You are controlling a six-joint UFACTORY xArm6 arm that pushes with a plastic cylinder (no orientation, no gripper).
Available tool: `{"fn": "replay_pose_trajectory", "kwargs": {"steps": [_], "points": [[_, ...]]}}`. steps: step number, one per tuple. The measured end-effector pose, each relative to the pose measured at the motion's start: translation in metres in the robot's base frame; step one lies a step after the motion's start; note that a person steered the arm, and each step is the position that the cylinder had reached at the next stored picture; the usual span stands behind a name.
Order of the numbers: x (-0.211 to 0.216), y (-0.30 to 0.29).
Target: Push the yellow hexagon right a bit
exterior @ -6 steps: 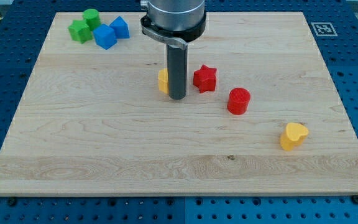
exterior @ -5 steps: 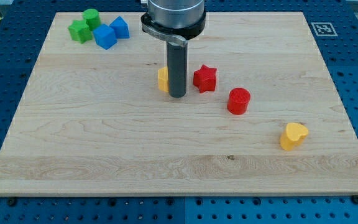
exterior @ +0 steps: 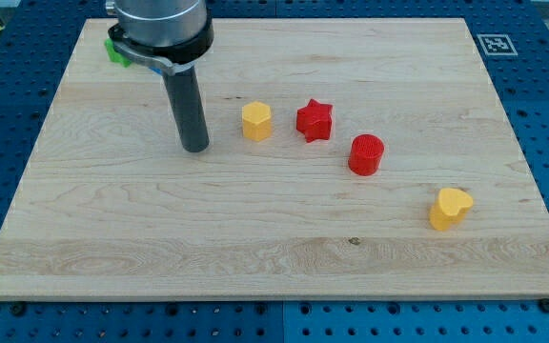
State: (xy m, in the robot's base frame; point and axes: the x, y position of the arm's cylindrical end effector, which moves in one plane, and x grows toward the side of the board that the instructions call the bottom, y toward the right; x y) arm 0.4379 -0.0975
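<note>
The yellow hexagon (exterior: 256, 121) sits on the wooden board (exterior: 274, 229), a little above the middle. My tip (exterior: 195, 149) rests on the board to the hexagon's left and slightly lower, with a clear gap between them. A red star (exterior: 315, 120) lies just to the right of the hexagon, close to it but apart.
A red cylinder (exterior: 366, 154) lies right of the star and lower. A yellow heart-like block (exterior: 449, 208) sits near the right edge. A green block (exterior: 115, 50) peeks out at the top left behind the arm; the arm hides the blue blocks there.
My tip has moved to the view's left, from the hexagon's right side to a spot well left of it. The hexagon is now fully visible and has not visibly shifted.
</note>
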Motion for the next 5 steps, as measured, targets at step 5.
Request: {"fn": "replay_pose_trajectory", "kwargs": {"steps": [5], "points": [[-0.013, 0.044]]}}
